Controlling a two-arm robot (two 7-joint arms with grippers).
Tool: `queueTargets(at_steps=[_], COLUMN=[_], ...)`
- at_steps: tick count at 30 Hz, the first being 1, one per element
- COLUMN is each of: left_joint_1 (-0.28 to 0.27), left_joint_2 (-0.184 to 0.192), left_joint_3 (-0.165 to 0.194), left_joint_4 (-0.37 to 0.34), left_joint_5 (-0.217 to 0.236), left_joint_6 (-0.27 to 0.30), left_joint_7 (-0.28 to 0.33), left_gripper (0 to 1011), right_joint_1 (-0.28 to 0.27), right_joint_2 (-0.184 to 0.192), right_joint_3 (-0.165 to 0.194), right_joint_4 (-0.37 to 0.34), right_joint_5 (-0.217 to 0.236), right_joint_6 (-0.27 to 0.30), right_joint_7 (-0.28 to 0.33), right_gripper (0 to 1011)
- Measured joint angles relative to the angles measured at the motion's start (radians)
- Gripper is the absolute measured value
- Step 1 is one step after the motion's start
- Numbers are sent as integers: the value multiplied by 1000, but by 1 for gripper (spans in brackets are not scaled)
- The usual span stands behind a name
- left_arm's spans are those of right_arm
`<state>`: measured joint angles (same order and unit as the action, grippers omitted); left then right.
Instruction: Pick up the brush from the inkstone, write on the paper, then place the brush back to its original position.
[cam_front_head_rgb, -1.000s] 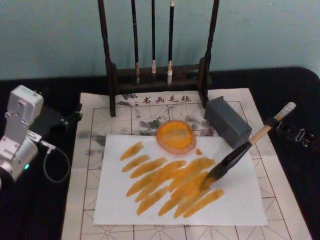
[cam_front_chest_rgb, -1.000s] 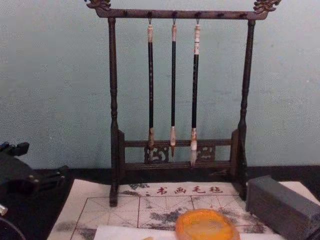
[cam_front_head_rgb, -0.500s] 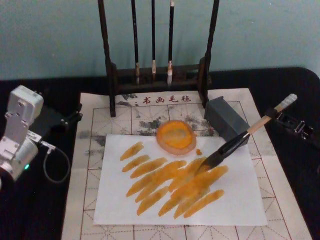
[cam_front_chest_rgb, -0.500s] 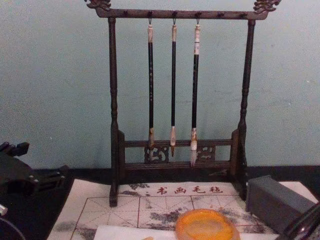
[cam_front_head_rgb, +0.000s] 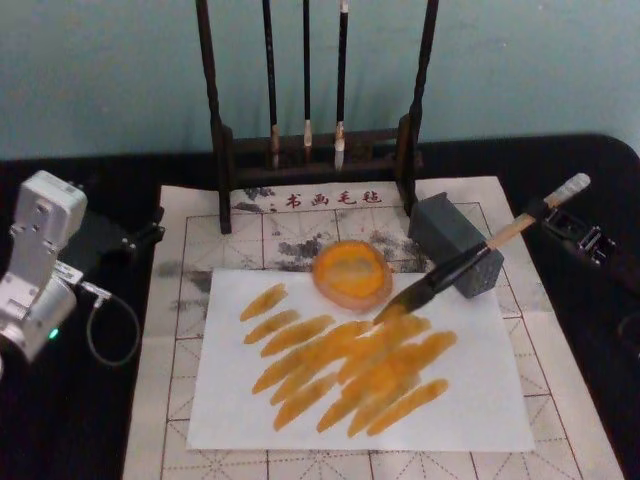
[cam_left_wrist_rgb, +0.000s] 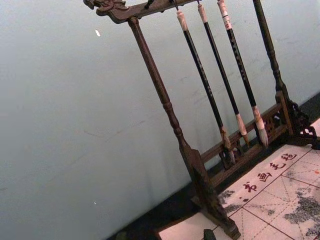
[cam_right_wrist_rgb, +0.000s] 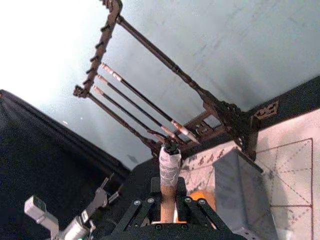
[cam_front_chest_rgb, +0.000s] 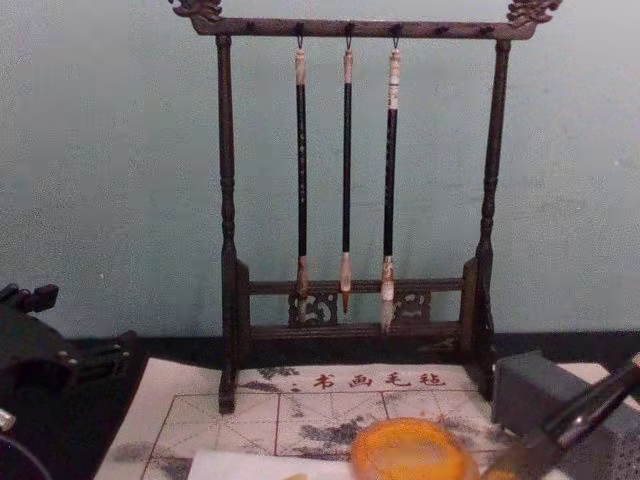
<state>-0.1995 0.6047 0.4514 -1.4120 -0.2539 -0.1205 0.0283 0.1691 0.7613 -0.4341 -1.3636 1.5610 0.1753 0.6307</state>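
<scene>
Brush (cam_front_head_rgb: 480, 250): large, light-wood handle, glossy black lower section, dark tip; held tilted, tip low over the upper part of the paper (cam_front_head_rgb: 470, 400), just beside the inkstone (cam_front_head_rgb: 351, 272) on its right, handle rising rightward across the front of a grey block (cam_front_head_rgb: 445, 230) (whether the tip touches the sheet cannot be told). Left end effector (cam_front_head_rgb: 140, 232): idle at the far left of the black table (cam_front_head_rgb: 600, 400), beside the mat's edge; released. Mat (cam_front_head_rgb: 170, 380): ink-stained, red grid lines and red characters, lying under the paper. Paper: white sheet, covered across its middle with slanting orange strokes (cam_front_head_rgb: 340, 365). Rack (cam_front_chest_rgb: 228, 200): dark wood, standing at the mat's far edge, with three thin black brushes (cam_front_chest_rgb: 346, 170) hanging upright from its top bar. Inkstone: round orange dish, resting on the paper's far edge, apart from the brush. Right end effector (cam_right_wrist_rgb: 167, 202): at the far right, clenched on the brush's upper handle, the tape-wrapped end of the handle sticking out past it.
</scene>
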Motion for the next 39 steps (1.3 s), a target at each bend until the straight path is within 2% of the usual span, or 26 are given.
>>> queueTargets(at_steps=[12, 22, 39], left_joint_1=[0, 0, 0], left_joint_2=[0, 0, 0], left_joint_3=[0, 0, 0], left_joint_4=[0, 0, 0], left_joint_5=[0, 0, 0], left_joint_6=[0, 0, 0], left_joint_7=[0, 0, 0], left_gripper=[1001, 1001, 1001], right_joint_1=[-1, 10, 22], right_joint_2=[-63, -120, -186], right_joint_3=[16, 13, 27], right_joint_4=[-14, -19, 8], right_joint_5=[36, 28, 13], right_joint_6=[-44, -88, -131], right_joint_7=[-68, -152, -260], right_gripper=[194, 194, 194])
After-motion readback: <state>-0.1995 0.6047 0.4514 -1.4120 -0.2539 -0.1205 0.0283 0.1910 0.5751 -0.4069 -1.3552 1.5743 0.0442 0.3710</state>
